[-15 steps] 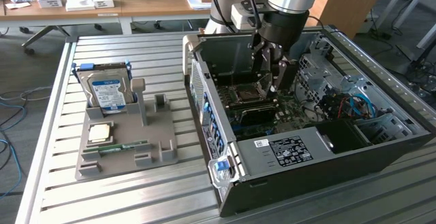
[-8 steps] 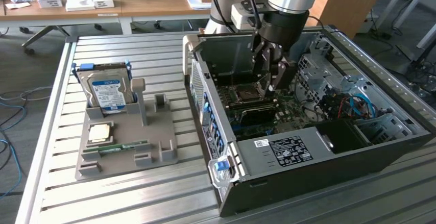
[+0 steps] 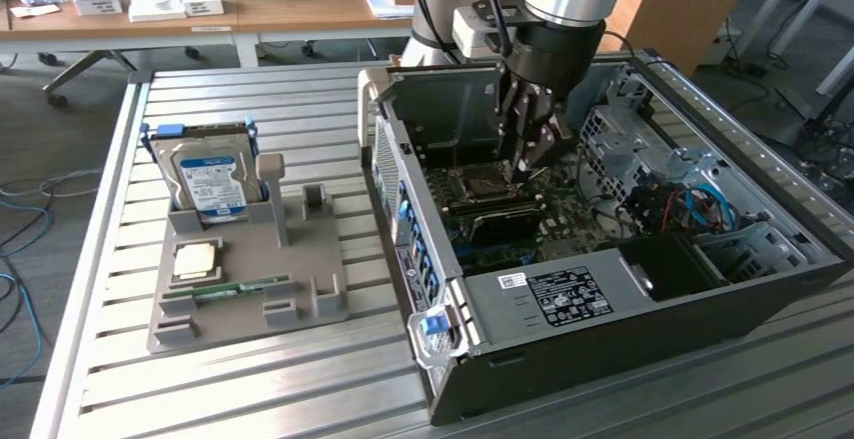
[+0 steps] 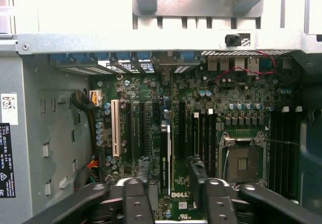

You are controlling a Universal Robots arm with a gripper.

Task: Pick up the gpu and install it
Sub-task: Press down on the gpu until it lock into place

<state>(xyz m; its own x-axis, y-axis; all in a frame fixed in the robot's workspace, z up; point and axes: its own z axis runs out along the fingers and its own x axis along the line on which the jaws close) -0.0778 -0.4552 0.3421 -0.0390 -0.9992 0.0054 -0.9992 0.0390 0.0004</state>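
The gpu [image 4: 165, 143] stands on edge in an expansion slot of the motherboard [image 4: 236, 90], showing as a thin dark strip with a white label. My gripper [image 4: 169, 162] is open and straddles it. One black finger [image 4: 143, 166] and the other [image 4: 196, 166] sit on either side of the card with a clear gap. In the exterior view my gripper [image 3: 527, 154] reaches down inside the open computer case [image 3: 641, 329], next to the empty processor socket [image 3: 483, 181].
On the slatted table at the exterior view's left, a grey fixture [image 3: 300, 304] holds a silver hard drive [image 3: 211, 184], a processor chip [image 3: 196, 259] and a green memory stick [image 3: 240, 289]. Case walls and cables [image 3: 681, 209] surround the motherboard. A desk [image 3: 240, 14] stands behind.
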